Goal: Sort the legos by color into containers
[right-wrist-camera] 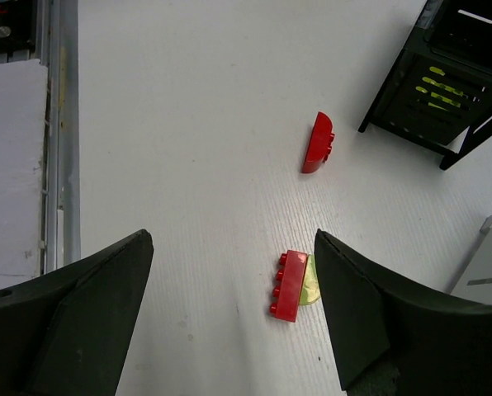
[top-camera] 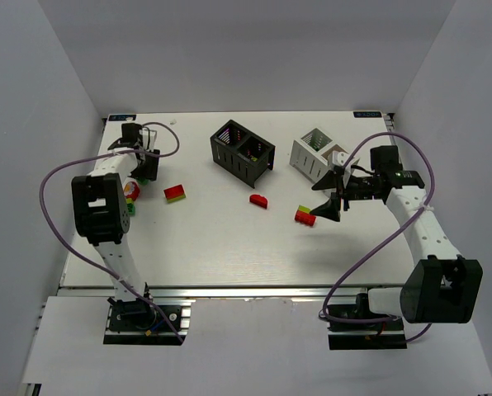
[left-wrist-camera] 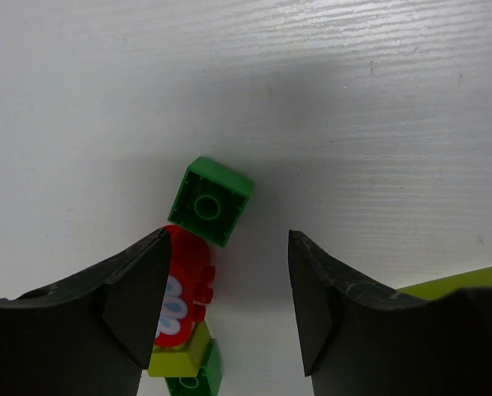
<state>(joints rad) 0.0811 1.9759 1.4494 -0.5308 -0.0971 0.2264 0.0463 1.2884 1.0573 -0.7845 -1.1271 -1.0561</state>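
The green brick point(left-wrist-camera: 211, 200) lies flat on the desk point(top-camera: 229, 247) at the far left. One corner touches a red round brick point(left-wrist-camera: 180, 293) with a pale print, which sits against a lime and green pair point(left-wrist-camera: 188, 363) nearer the wrist. The left claw point(left-wrist-camera: 228, 305) hangs over this cluster with its fingers apart; the green brick is just ahead of the gap and the red one partly under the left finger. To take the green brick cleanly, I judge the claw should shift forward until the brick is centred between the fingers. It should also turn a little so the pads meet flat sides rather than corners, or closing may drag the red neighbour along. Mid-desk, a red brick point(right-wrist-camera: 291, 285) with a lime piece point(right-wrist-camera: 310, 282) against its side lies below the right claw point(right-wrist-camera: 234, 305), which is also spread wide and holds nothing. A curved red brick point(right-wrist-camera: 318, 142) rests farther on, near the black bin point(right-wrist-camera: 432, 91). The white bin point(top-camera: 319, 155) stands just beside the right claw. Lime shows through the black bin's slots, so greens probably belong there, though its contents are hard to tell
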